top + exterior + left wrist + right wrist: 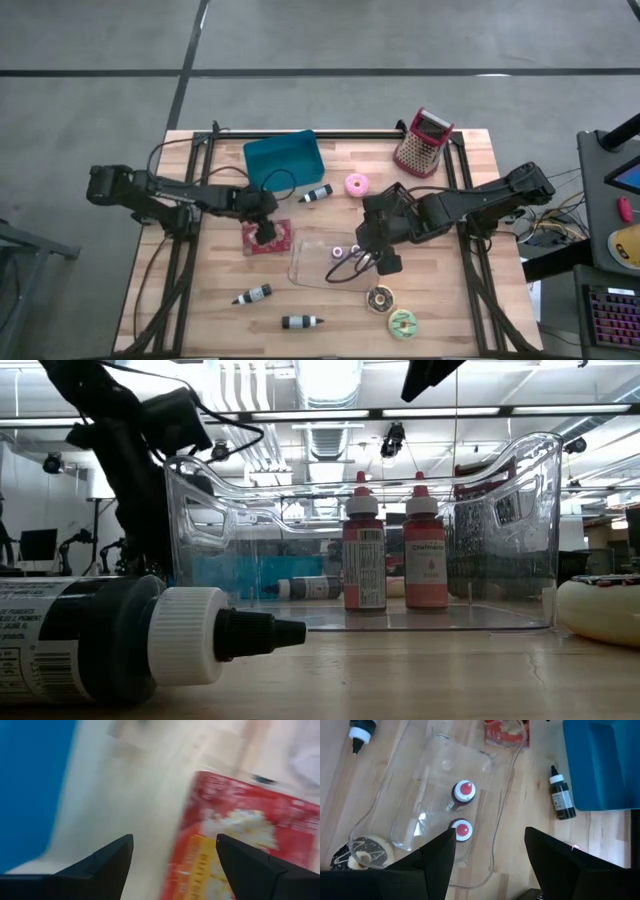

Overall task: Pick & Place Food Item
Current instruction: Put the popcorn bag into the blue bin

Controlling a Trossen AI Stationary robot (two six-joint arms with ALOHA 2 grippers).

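A red food packet lies flat on the table, between the teal bin and the clear bin. My left gripper stands over it, pointing steeply down, open; in its wrist view the packet's edge lies under the gap between the fingers, and I see no touch. My right gripper hangs open above the clear bin's right end, holding nothing. Two red-capped bottles stand upright inside that bin. A pink donut and two more donuts rest on the table.
A metal grater stands at the far right. Black bottles lie on their sides by the teal bin and near the front edge. Bare wood shows at the front left corner.
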